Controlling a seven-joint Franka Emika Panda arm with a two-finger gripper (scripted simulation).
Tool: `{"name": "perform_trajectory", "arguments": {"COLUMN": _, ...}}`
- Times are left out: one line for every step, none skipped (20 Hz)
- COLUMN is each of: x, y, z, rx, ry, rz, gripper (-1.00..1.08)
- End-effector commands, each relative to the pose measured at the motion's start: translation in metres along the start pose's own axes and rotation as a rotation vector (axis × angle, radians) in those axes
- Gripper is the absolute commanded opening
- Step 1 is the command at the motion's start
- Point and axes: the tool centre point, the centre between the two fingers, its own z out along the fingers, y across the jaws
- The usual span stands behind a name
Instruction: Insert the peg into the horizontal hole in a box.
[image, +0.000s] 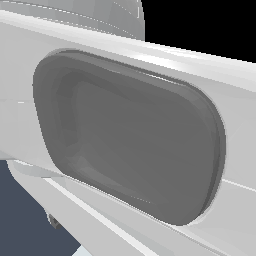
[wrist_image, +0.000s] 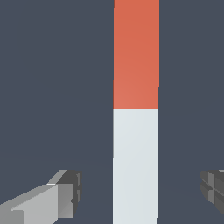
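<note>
The peg (wrist_image: 135, 113) lies on the dark floor in the wrist view, a long square bar with one half red-orange and the other half white. My gripper (wrist_image: 140, 192) hangs above its white half, open, with one fingertip (wrist_image: 65, 197) on each side and clear gaps to the bar. Neither fingertip touches the peg. The box and its hole are out of view. The exterior view is filled by the arm's white casing (image: 150, 65) with a grey oval panel (image: 130, 135), so it shows no box and only a small corner of the peg's white half.
Dark blue-grey floor (wrist_image: 52, 87) surrounds the peg in the wrist view. A small patch of the same floor (image: 25, 215) shows under the arm casing in the exterior view.
</note>
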Motion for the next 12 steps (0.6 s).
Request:
{"name": "perform_trajectory", "arguments": {"x": 0.0, "y": -0.001, "z": 0.009, "rx": 0.001, "ry": 0.0, "rz": 0.001, "gripper": 1.0}}
{"name": "perform_trajectory", "arguments": {"x": -0.001, "y": -0.001, "z": 0.013, "rx": 0.001, "ry": 0.0, "rz": 0.002, "gripper": 1.0}}
{"name": "perform_trajectory", "arguments": {"x": -0.001, "y": -0.001, "z": 0.019, "rx": 0.001, "ry": 0.001, "rz": 0.003, "gripper": 1.0}}
{"name": "perform_trajectory", "arguments": {"x": -0.001, "y": -0.001, "z": 0.025, "rx": 0.001, "ry": 0.001, "rz": 0.004, "gripper": 1.0}}
{"name": "perform_trajectory", "arguments": {"x": -0.001, "y": -0.001, "z": 0.03, "rx": 0.0, "ry": 0.001, "rz": 0.004, "gripper": 1.0}}
{"name": "perform_trajectory", "arguments": {"x": -0.001, "y": -0.001, "z": 0.035, "rx": 0.0, "ry": 0.001, "rz": 0.005, "gripper": 1.0}}
{"name": "perform_trajectory", "arguments": {"x": -0.001, "y": -0.001, "z": 0.039, "rx": 0.0, "ry": 0.002, "rz": 0.005, "gripper": 1.0}}
{"name": "perform_trajectory", "arguments": {"x": -0.001, "y": -0.001, "z": 0.042, "rx": 0.0, "ry": 0.002, "rz": 0.005, "gripper": 1.0}}
{"name": "perform_trajectory", "arguments": {"x": -0.001, "y": -0.001, "z": 0.044, "rx": 0.0, "ry": 0.002, "rz": 0.005, "gripper": 1.0}}
{"name": "perform_trajectory", "arguments": {"x": -0.001, "y": -0.001, "z": 0.045, "rx": 0.0, "ry": 0.002, "rz": 0.005, "gripper": 1.0}}
{"name": "perform_trajectory", "arguments": {"x": -0.001, "y": 0.0, "z": 0.046, "rx": 0.0, "ry": 0.002, "rz": 0.005, "gripper": 1.0}}
{"name": "perform_trajectory", "arguments": {"x": -0.001, "y": 0.0, "z": 0.046, "rx": 0.0, "ry": 0.002, "rz": 0.006, "gripper": 1.0}}
